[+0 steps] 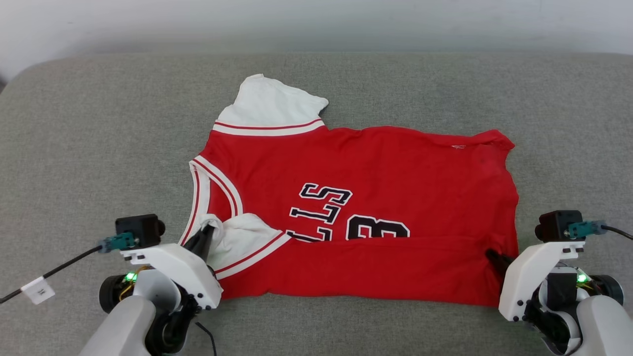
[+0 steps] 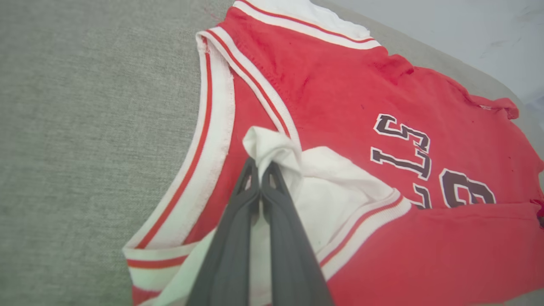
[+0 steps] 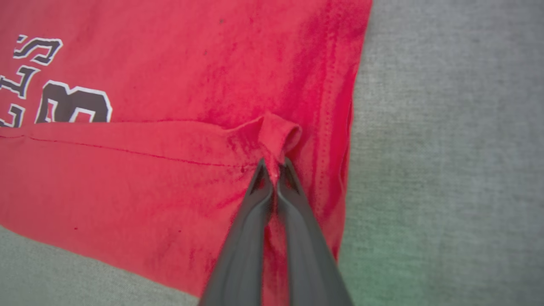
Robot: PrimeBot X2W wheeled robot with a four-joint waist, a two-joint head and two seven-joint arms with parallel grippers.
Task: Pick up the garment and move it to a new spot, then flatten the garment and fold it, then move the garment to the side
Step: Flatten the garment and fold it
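The garment (image 1: 376,178) is a red T-shirt with white sleeves and a dark print, lying across the grey cushion, its near edge folded over toward the middle. My left gripper (image 1: 207,232) is shut on the white near sleeve (image 2: 272,146), pinching a bunch of cloth at the garment's left end. At the right end my right gripper (image 1: 492,256) is shut on a small pinch of the red folded hem (image 3: 276,136). The far white sleeve (image 1: 272,106) lies flat at the upper left. The fold covers the lower part of the print (image 1: 346,212).
The grey fabric cushion (image 1: 99,148) runs the full width of the view, with bare room to the left, right and behind the garment. A pale wall (image 1: 316,24) rises behind it. A cable with a white tag (image 1: 39,289) hangs off my left wrist.
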